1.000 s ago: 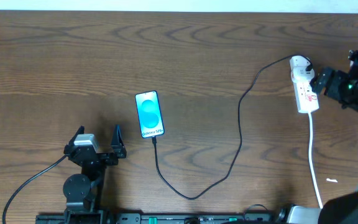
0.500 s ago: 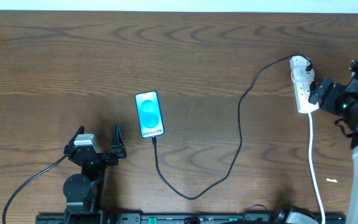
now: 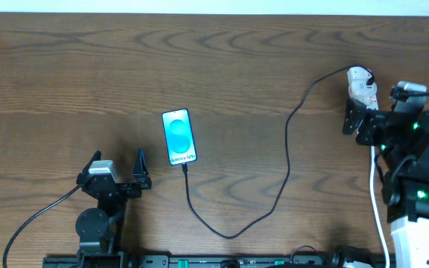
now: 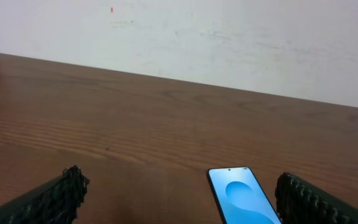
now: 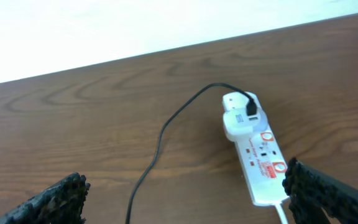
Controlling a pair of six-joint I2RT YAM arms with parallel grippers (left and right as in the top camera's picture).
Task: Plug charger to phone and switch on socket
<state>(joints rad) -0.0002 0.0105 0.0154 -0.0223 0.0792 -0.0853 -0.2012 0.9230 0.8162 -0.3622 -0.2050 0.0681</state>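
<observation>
The right gripper point(image 5: 184, 177) hangs over the socket point(image 5: 261, 158) near the right end of the table point(image 3: 65, 74), its ridged fingers spread wide and empty. The left gripper point(image 3: 118, 160), equally wide, sits beside the phone point(image 3: 179, 136) mid-table. A clumsy press could shove the light, smooth plastic strip across the wood grain instead of tipping its small red-marked switch. It could also snag the charger point(image 3: 289, 149), whose thin, limp black cable loops to the phone's near end, and tug that glossy slab askew.
</observation>
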